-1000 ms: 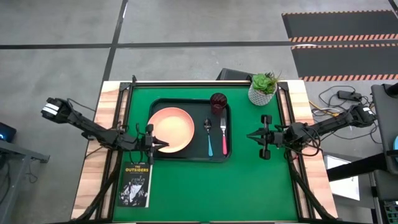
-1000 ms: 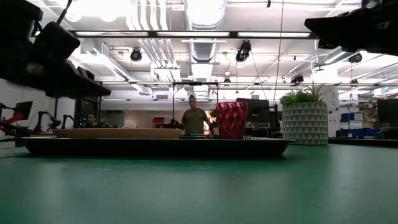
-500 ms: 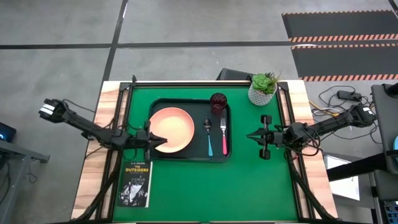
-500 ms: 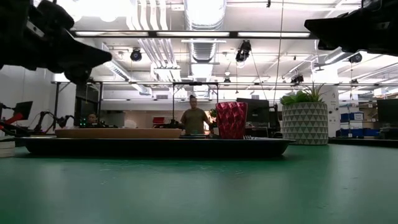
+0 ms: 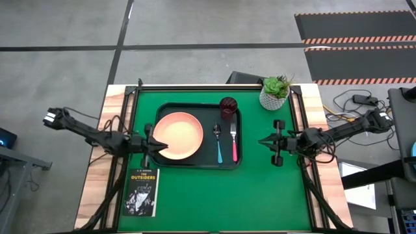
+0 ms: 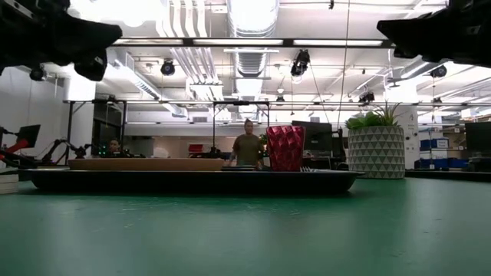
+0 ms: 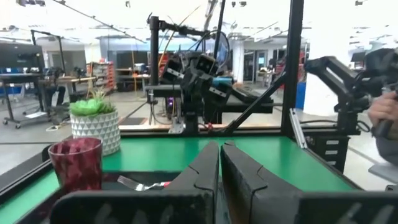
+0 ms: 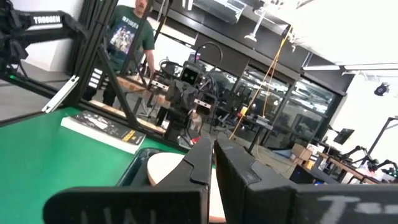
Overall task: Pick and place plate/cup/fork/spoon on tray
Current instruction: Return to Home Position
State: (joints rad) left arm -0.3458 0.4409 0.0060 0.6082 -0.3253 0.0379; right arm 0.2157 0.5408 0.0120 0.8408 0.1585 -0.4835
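Note:
The dark tray (image 5: 207,114) lies on the green mat. The salmon-pink plate (image 5: 177,135) lies flat in its left part. The dark red cup (image 5: 228,105) stands upright at its far right corner. The blue-handled spoon (image 5: 218,144) and the pink-handled fork (image 5: 233,138) lie side by side in its right part. My left gripper (image 5: 158,144) is shut and empty, raised above the plate's left edge, high in the low view (image 6: 103,34). My right gripper (image 5: 260,142) is shut and empty, raised over the mat right of the tray.
A white pot with a green plant (image 5: 275,92) stands at the far right of the mat. A black book (image 5: 140,192) lies at the near left, on the mat. A person (image 6: 248,148) stands in the room behind the table. The near half of the mat is bare but for the book.
My left gripper has drawn back toward the table's left edge, from over the plate's near left part to its left rim, and has risen. It has stayed shut. The dishes have kept their places.

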